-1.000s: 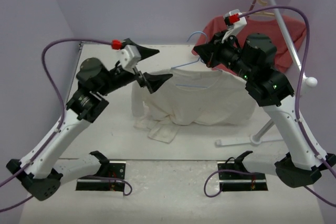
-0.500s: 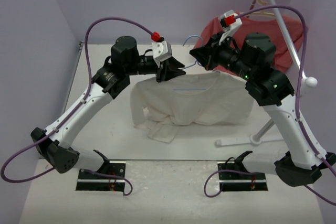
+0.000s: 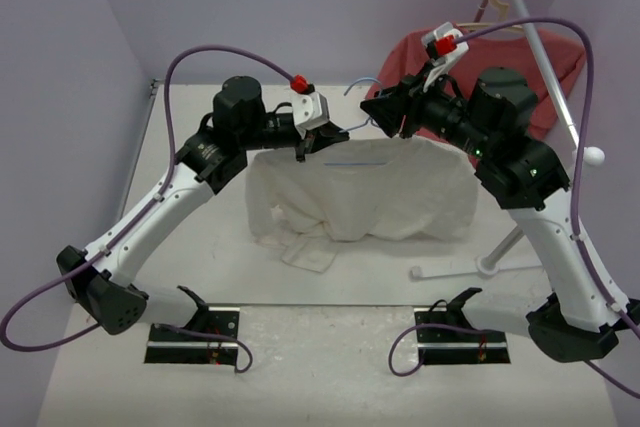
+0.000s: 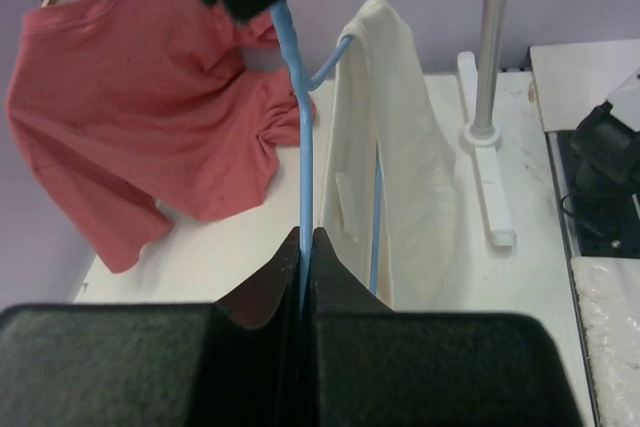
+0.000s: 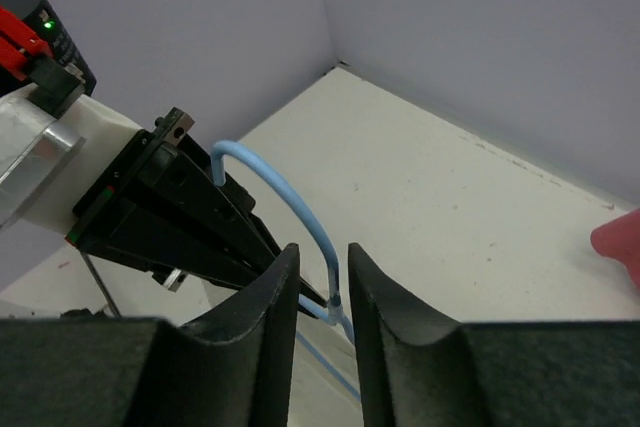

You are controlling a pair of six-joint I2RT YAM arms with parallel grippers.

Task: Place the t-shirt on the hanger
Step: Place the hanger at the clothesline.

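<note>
White table (image 3: 200, 247) and lavender walls are framing two arms holding up laundry.
The t-shirt (image 3: 370, 197) is draping over the hanger (image 4: 303, 162) mid-table. The left gripper (image 4: 305, 247) is clamping its wire. The right gripper (image 5: 320, 257) is straddling the hook's neck, grip unclear.

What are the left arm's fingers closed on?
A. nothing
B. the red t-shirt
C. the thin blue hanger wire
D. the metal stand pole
C: in the left wrist view, the left fingers press together on the wire of the blue hanger, which carries the cream t-shirt.
</note>
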